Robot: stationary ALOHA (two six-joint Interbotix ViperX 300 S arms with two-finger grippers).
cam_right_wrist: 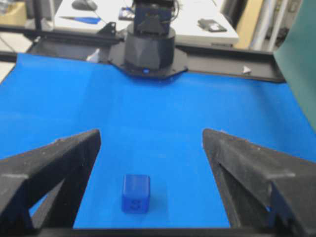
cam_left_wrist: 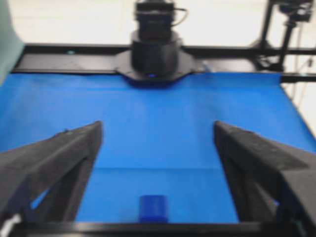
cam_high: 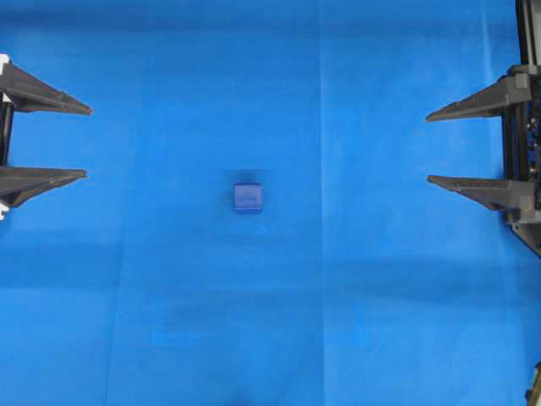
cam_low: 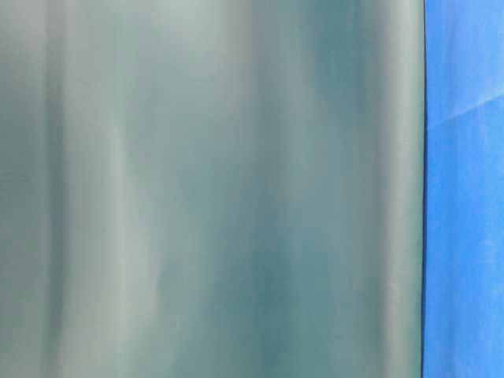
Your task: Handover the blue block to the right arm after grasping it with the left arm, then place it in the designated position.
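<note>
Overhead view, one blue block [cam_high: 248, 197], two spread hands [cam_high: 84, 141] [cam_high: 428, 148]

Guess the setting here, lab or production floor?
Likely a robotics lab bench: a blue tablecloth with one blue block between two open end effectors, and a cluttered desk behind the opposite arm's base.

Right gripper [cam_right_wrist: 150, 143]: 2 black fingers [cam_right_wrist: 54, 168] spread wide, nothing between them. Blue block [cam_right_wrist: 136, 193] rests on blue tablecloth [cam_right_wrist: 148, 108] (embossed mark facing camera), touching neither finger.
</note>
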